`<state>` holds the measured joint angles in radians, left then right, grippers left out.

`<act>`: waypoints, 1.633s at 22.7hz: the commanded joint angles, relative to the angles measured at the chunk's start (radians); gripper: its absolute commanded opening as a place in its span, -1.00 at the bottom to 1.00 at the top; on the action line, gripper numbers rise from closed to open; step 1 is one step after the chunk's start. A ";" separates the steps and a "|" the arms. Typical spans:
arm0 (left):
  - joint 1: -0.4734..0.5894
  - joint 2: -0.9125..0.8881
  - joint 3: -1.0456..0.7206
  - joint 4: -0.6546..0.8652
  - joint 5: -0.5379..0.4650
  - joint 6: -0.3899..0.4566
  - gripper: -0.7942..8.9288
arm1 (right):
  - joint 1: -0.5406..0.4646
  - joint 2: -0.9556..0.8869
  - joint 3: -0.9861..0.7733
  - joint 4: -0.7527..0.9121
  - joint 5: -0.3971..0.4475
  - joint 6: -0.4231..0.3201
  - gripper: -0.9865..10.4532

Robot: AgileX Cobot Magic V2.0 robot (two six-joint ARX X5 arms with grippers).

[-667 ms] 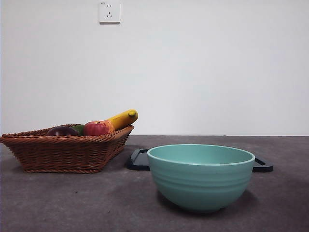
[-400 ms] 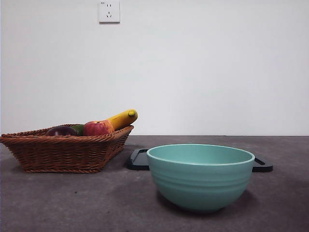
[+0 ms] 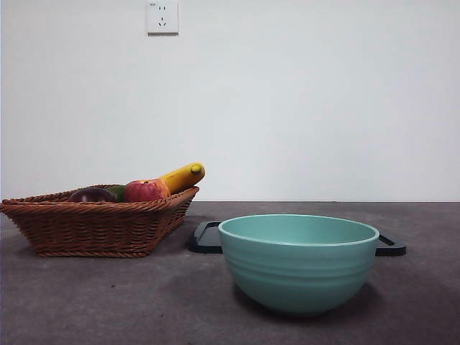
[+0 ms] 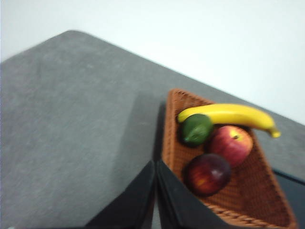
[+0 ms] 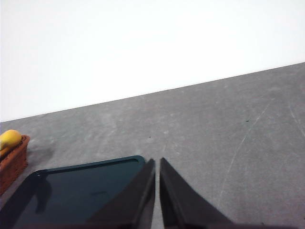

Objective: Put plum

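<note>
Your left gripper (image 4: 156, 164) has its jaws pressed together with nothing between them, and it is held up above the grey bench (image 4: 71, 124) well short of the wicker basket (image 4: 248, 200), touching neither. Your right gripper (image 5: 157, 162) is likewise closed and empty, poised over the bench beside the dark tray (image 5: 76, 191). Neither arm shows in the front view. The plum (image 4: 208, 174) lies in the basket, touching the red-and-yellow apple (image 4: 229, 144), with the green fruit (image 4: 196, 129) beside them and the banana (image 4: 228, 115) stretched across the far side. In the front view the teal bowl (image 3: 298, 262) stands on the bench in front of the tray (image 3: 207, 237), to the right of the basket (image 3: 97, 226).
</note>
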<state>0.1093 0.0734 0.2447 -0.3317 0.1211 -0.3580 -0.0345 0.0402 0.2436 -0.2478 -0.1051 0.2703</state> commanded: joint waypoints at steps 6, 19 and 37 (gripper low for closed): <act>0.002 0.158 0.192 -0.089 0.116 0.026 -0.82 | 0.000 0.157 0.227 -0.198 -0.062 -0.021 -0.82; -0.038 0.508 0.517 -0.351 0.388 0.234 -0.82 | 0.021 0.565 0.589 -0.546 -0.352 -0.171 -0.82; -0.247 0.768 0.764 -0.666 0.463 0.425 -0.81 | 0.277 0.842 0.791 -0.778 -0.421 -0.338 -0.82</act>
<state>-0.1352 0.8333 0.9829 -1.0061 0.5793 0.0475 0.2375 0.8742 1.0149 -1.0351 -0.5236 -0.0559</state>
